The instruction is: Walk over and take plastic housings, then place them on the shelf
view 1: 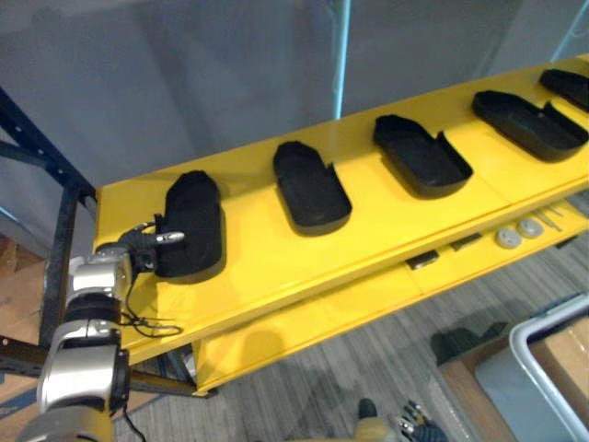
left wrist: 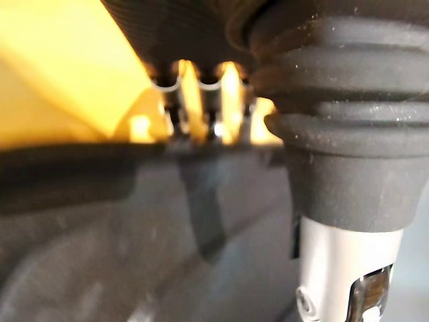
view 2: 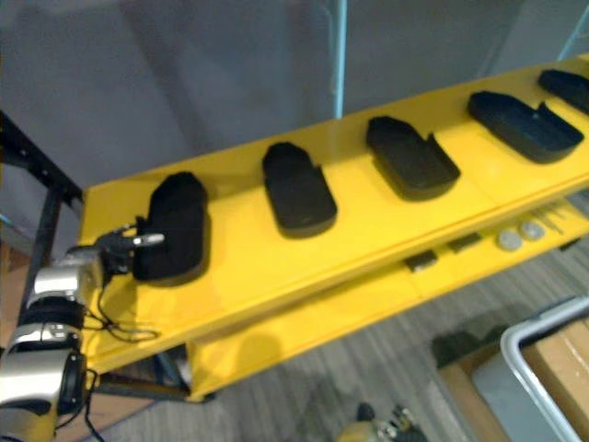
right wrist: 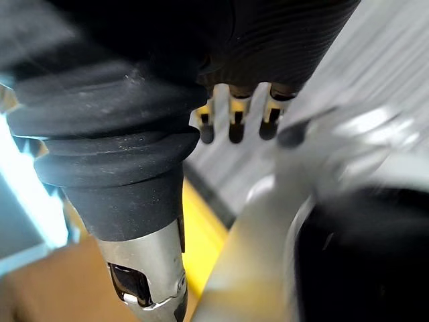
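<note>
Several black plastic housings lie in a row on the yellow shelf. The leftmost housing rests dome side up at the shelf's left end, and my left hand is open at its near left edge, thumb on top. In the left wrist view the housing's dark wall covers the fingers past its rim. Other housings lie open side up to the right. My right hand hangs low over the floor with relaxed fingers, holding nothing.
A lower yellow shelf carries two round discs and small dark parts. A blue rack upright stands at the left. A grey bin with cardboard sits on the floor at lower right. A grey wall backs the shelf.
</note>
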Motion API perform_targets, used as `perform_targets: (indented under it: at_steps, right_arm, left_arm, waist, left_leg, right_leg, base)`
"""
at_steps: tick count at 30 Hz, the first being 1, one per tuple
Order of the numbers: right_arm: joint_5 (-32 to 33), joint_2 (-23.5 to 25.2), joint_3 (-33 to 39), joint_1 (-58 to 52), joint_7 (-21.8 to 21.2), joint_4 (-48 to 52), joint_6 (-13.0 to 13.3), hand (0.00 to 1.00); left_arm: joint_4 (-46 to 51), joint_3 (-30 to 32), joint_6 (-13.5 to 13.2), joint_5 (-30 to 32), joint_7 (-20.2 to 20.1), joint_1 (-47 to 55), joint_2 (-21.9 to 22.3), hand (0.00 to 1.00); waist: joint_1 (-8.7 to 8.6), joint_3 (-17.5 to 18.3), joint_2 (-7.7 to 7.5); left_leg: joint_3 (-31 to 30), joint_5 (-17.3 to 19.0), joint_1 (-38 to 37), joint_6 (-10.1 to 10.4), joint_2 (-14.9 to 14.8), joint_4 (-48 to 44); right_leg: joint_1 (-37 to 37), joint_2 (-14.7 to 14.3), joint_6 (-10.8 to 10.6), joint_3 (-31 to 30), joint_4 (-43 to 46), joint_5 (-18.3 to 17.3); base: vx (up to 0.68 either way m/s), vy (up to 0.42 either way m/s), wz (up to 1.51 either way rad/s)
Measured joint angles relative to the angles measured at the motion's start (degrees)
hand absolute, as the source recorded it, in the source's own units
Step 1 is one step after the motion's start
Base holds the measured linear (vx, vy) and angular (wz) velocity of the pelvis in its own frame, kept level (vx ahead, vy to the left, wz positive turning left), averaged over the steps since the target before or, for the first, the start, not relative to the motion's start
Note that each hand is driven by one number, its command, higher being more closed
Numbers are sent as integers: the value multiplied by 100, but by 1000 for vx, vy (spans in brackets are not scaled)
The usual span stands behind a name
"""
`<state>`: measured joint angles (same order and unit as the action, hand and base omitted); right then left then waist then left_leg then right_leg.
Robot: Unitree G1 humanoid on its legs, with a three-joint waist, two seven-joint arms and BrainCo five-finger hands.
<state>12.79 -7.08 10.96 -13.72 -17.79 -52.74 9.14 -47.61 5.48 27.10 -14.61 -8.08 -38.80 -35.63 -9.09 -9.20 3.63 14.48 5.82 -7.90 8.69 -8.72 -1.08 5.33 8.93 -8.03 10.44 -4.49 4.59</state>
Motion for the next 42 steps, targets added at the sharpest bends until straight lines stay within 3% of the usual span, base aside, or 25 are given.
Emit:
perform_targets:
  at_steps: [10, 14, 22, 27, 30, 35, 37, 39, 42]
  right_arm:
    - [7, -162, -531, 189, -101, -74, -19, 0]
    - [1, -175, -522, 262, -84, -238, -26, 0]
    - [3, -133, -220, 257, 23, -463, -112, 0]
    - [-4, -114, 121, 236, 63, -597, -180, 0]
    - [-4, -115, 139, 269, 174, -701, -195, 0]
    - [-6, -58, 244, 276, 564, -813, -145, 0]
    - [-8, 6, 242, 294, 717, -827, -113, 0]
    - [-80, 98, 238, 313, 978, -830, 22, 0]
    - [-178, 169, 236, 333, 1373, -840, 273, 0]
  left_arm:
    - [40, -193, -121, -21, -12, 12, 1, 0]
    - [157, -292, -375, -148, 3, 11, 2, 0]
    - [1246, -457, -1485, -1017, 174, -68, -7, 0]
    - [3484, -409, -2182, -1308, 493, -327, -15, 0]
    - [4890, -102, -2633, -1236, 793, 63, 61, 0]
    - [6673, 510, -3467, -622, 965, 1888, 1006, 0]
    - [6933, 576, -3850, -369, 1086, 2562, 1471, 0]
    - [7126, 548, -4256, 69, 1314, 3266, 1968, 0]
    - [7116, 484, -4712, 610, 1841, 3694, 2180, 0]
  waist:
    - [87, 3, -1]
    - [110, 18, -9]
    - [261, 305, 10]
    - [398, 407, 34]
    - [533, 541, 85]
    - [791, 719, 9]
    - [891, 769, -37]
    - [989, 775, -185]
    - [992, 831, -304]
  left_leg:
    - [-187, -75, 85, -5, -5, -29]
    - [-280, -135, 110, 9, -18, -14]
    - [-301, -216, 113, 7, -1, 62]
    - [-435, -313, 213, -14, 37, 122]
    - [-446, -385, 194, -12, 33, 255]
    - [-561, -402, 186, -17, 41, 286]
    - [-587, -412, 192, -20, 39, 288]
    - [-595, -425, 191, -19, 39, 324]
    - [-595, -456, 193, -14, 50, 403]
  right_leg:
    - [71, 10, 3, 264, 0, 0]
    - [104, 1, 5, 358, 0, 2]
    - [97, 18, 5, 394, -1, 21]
    - [90, 46, 17, 538, -1, 32]
    - [85, 25, 25, 554, -2, 27]
    - [194, 25, 38, 684, -7, 13]
    - [208, 19, 43, 701, -9, 8]
    - [209, 17, 44, 715, -10, 7]
    - [187, 25, 41, 742, -9, 7]
  base:
    - [-24, -3, 10]
    - [-34, -9, 11]
    - [-12, 3, 2]
    - [-36, 1, 16]
    - [-29, -2, 5]
    - [-17, 3, 12]
    - [-49, 1, 12]
    - [-47, 5, 6]
    - [-10, 4, 1]
